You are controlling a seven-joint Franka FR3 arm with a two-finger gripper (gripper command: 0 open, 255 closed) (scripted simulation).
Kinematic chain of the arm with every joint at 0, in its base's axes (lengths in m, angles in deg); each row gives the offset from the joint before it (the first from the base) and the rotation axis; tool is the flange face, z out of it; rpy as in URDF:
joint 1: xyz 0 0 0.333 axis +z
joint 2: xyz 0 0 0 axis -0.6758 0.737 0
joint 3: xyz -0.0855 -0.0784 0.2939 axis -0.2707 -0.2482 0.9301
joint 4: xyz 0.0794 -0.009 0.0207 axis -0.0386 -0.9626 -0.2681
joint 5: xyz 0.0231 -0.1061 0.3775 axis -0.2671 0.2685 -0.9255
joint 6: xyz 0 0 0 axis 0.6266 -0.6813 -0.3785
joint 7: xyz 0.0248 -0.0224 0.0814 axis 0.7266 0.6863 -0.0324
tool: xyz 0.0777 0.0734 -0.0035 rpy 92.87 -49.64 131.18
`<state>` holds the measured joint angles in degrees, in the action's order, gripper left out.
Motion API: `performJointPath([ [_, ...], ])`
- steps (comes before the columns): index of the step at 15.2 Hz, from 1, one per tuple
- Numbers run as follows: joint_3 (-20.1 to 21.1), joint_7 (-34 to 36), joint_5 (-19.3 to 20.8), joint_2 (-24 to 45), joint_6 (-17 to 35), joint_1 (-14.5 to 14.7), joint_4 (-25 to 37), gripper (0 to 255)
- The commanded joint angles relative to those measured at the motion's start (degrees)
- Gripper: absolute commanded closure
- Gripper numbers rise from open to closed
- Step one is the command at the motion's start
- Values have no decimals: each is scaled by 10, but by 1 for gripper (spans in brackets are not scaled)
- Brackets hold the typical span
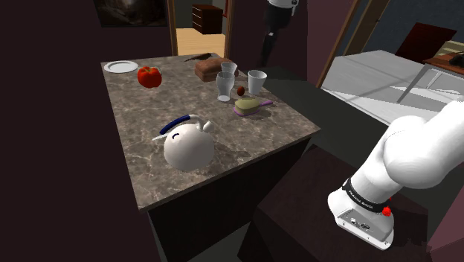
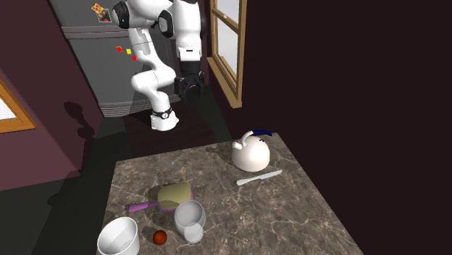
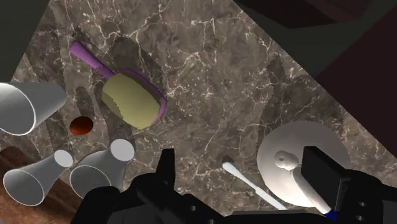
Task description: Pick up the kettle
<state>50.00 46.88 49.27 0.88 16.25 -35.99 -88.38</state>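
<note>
Tho 1 kettle (image 1: 189,145) sits apart, 3 cups (image 3: 25,108) cluster.

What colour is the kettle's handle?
Dark blue handle, on a white kettle; clearest in the shoulder view.

We see a counter (image 1: 245,141) of brown, white-veined stone with a smooth finish, a kettle (image 1: 189,147) of plain, smooth matt white, and a slightly glossy red pepper (image 1: 149,76).
</note>
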Motion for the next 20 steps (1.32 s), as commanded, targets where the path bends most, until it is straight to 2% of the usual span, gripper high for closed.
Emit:
performJointPath([
  [1, 6, -25, 2, 45, 8, 10, 23, 0],
  [10, 39, -131, 23, 226, 13, 49, 131, 0],
  [20, 83, -232, 69, 403, -2, 99, 242, 0],
])
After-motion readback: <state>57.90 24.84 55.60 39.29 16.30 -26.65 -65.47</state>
